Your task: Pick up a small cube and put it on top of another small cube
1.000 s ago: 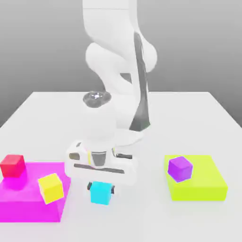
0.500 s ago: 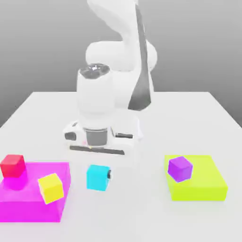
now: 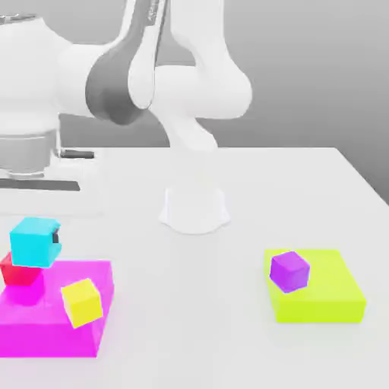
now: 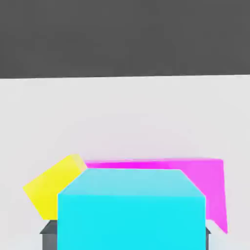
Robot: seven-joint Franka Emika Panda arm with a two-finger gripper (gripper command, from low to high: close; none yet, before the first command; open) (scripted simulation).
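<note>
Cyan cube (image 3: pixel 33 241) clamped in the end effector (image 3: pixel 35 241), over the red cube (image 3: pixel 20 273).

The small cyan cube (image 3: pixel 34 241) sits level directly above the small red cube (image 3: pixel 20 272), overlapping its top.

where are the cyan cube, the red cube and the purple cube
cyan cube (image 3: pixel 33 241), exterior view, middle of its front face
red cube (image 3: pixel 20 274), exterior view, front face showing below the cyan one
purple cube (image 3: pixel 289 271), exterior view, centre of the cube
</note>
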